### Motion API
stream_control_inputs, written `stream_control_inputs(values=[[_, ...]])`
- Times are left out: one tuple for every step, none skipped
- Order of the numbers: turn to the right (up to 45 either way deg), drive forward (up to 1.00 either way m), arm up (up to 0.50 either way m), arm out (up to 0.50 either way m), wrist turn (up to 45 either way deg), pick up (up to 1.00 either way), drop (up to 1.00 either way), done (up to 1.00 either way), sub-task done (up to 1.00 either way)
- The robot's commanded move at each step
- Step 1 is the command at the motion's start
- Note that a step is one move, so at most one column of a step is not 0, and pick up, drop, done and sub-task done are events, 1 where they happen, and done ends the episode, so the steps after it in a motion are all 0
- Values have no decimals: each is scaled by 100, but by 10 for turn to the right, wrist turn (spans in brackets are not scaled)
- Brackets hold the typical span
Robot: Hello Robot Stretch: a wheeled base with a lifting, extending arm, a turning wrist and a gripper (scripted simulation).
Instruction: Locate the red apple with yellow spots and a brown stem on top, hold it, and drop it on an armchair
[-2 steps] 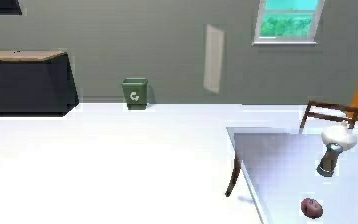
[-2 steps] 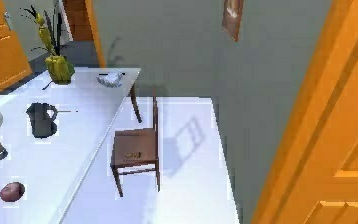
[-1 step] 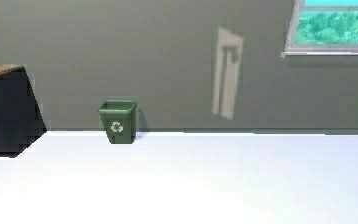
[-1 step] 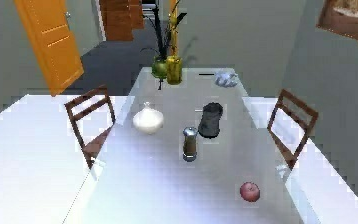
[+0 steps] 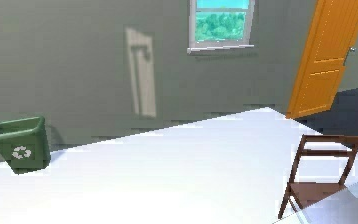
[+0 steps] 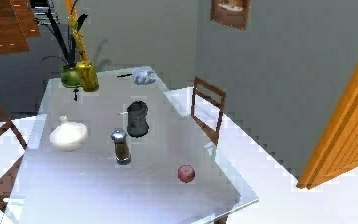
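Closest to the camera in the arm side view is the apple (image 6: 186,173), a small red ball. It sits on the worktop (image 6: 77,188) near its front edge, toward the right corner. Behind it, near the middle, stand a small dark jar (image 6: 120,147) and a dark pot (image 6: 137,118). A white round vase (image 6: 68,135) is off to the left. A yellow vase with a plant (image 6: 84,75) stands at the far edge. I cannot tell what the gripper is doing. I think the finding step is about done and the grabbing step comes next. The robot likely needs to line up beside the apple, then reach the arm out and down to it without bumping the jar. After that it must look for an armchair.
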Motion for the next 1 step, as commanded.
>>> stream_control_inputs(values=[[0, 0, 50, 0, 0, 0, 0, 0, 0]])
